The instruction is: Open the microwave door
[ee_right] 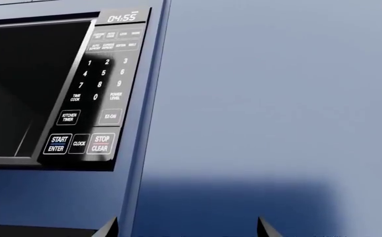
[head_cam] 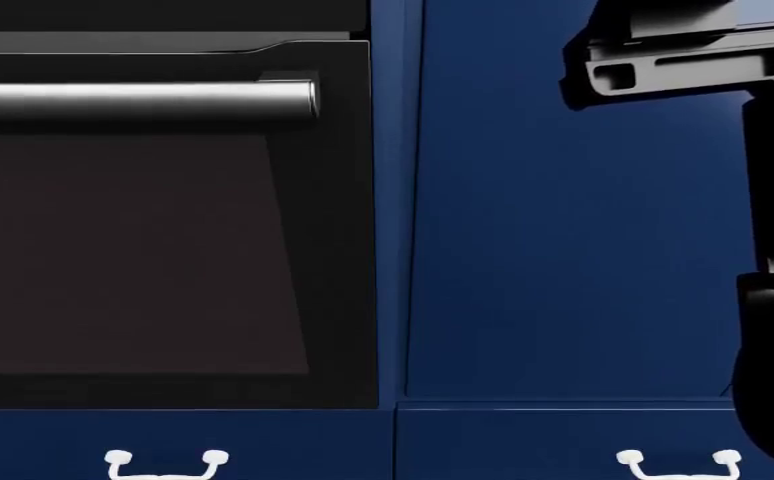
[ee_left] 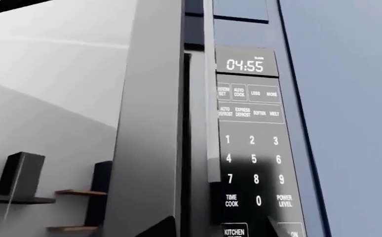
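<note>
Swinging microwave door [ee_left: 148,123] reveals the interior.

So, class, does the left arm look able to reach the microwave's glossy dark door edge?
Probably yes: the left gripper hangs open just before the door edge, nothing between, beside the black keypad panel.

Kitchen: microwave [ee_right: 59,89], oven [head_cam: 160,230], cabinets [head_cam: 561,250]
</note>
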{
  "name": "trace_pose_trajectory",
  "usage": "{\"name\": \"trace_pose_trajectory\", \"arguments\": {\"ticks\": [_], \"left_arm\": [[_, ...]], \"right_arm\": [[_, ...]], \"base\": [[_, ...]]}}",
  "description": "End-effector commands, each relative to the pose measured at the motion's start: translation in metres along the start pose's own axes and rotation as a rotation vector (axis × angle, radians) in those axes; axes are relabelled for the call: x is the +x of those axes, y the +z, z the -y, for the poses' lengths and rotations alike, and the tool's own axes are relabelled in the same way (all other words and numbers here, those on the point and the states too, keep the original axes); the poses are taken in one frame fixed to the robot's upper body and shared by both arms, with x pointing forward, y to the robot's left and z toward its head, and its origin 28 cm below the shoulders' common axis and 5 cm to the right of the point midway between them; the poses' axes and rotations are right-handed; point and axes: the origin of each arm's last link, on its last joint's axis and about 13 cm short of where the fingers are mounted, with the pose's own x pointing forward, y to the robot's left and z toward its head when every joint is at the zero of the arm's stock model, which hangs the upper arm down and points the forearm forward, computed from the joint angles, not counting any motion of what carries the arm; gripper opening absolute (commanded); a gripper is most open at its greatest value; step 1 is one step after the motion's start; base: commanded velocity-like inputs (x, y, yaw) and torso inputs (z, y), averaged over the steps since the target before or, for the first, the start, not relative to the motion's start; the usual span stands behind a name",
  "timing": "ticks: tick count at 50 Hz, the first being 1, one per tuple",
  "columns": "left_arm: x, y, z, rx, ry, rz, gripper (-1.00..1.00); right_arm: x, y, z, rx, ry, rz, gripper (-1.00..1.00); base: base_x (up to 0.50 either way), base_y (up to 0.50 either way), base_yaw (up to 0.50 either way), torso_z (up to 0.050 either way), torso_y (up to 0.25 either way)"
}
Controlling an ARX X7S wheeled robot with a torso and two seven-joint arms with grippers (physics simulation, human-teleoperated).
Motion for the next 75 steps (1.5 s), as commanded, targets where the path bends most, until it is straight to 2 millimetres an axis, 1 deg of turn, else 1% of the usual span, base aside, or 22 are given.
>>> {"name": "trace_pose_trajectory", "arguments": {"ticks": [1, 10, 18, 27, 32, 35, 46, 55, 60, 67, 72, 75], "left_arm": [[-0.004, 0.005, 0.004, 0.006, -0.057, 0.037, 1.00], [-0.004, 0.002, 0.001, 0.015, -0.043, 0.033, 1.00], [0.000, 0.000, -0.011, 0.041, 0.009, 0.038, 1.00], [-0.002, 0.003, -0.020, 0.053, 0.044, 0.047, 1.00], [-0.003, 0.005, -0.021, 0.054, 0.052, 0.053, 1.00], [-0.004, 0.010, -0.020, 0.051, 0.050, 0.068, 1.00], [-0.011, 0.038, -0.010, 0.049, 0.003, 0.159, 1.00], [-0.015, 0.056, -0.001, 0.056, -0.039, 0.215, 1.00], [-0.016, 0.060, 0.006, 0.056, -0.076, 0.223, 1.00], [-0.016, 0.060, 0.026, 0.040, -0.174, 0.217, 1.00], [-0.016, 0.058, 0.038, 0.032, -0.235, 0.207, 1.00], [-0.015, 0.053, 0.045, 0.025, -0.265, 0.191, 1.00]], "right_arm": [[0.000, -0.001, 0.000, 0.001, 0.001, -0.003, 1.00], [0.000, -0.001, -0.001, 0.000, 0.002, -0.004, 1.00], [0.000, -0.001, -0.001, 0.000, 0.005, -0.004, 1.00], [0.001, 0.000, -0.003, -0.002, 0.012, -0.003, 1.00], [0.001, 0.001, -0.004, -0.003, 0.016, -0.002, 1.00], [0.002, 0.002, -0.004, -0.003, 0.017, 0.000, 1.00], [0.002, 0.005, -0.003, -0.003, 0.013, 0.008, 1.00], [0.002, 0.007, -0.004, 0.001, 0.016, 0.010, 1.00], [0.002, 0.008, -0.004, 0.002, 0.017, 0.013, 1.00], [0.003, 0.008, -0.003, 0.004, 0.016, 0.014, 1.00], [0.002, 0.008, -0.001, 0.005, 0.009, 0.017, 1.00], [0.001, 0.008, -0.001, 0.007, 0.006, 0.018, 1.00]], "base": [[0.00, 0.00, 0.00, 0.000, 0.000], [0.00, 0.00, 0.00, 0.000, 0.001], [0.00, 0.00, 0.00, 0.000, 0.000], [0.00, 0.00, 0.00, 0.000, 0.000], [0.00, 0.00, 0.00, 0.000, 0.000], [0.00, 0.00, 0.00, 0.000, 0.000], [0.00, 0.00, 0.00, 0.000, 0.000], [0.00, 0.00, 0.00, 0.000, 0.000], [0.00, 0.00, 0.00, 0.000, 0.000], [0.00, 0.00, 0.00, 0.000, 0.000], [0.00, 0.00, 0.00, 0.000, 0.000], [0.00, 0.00, 0.00, 0.000, 0.000]]}}
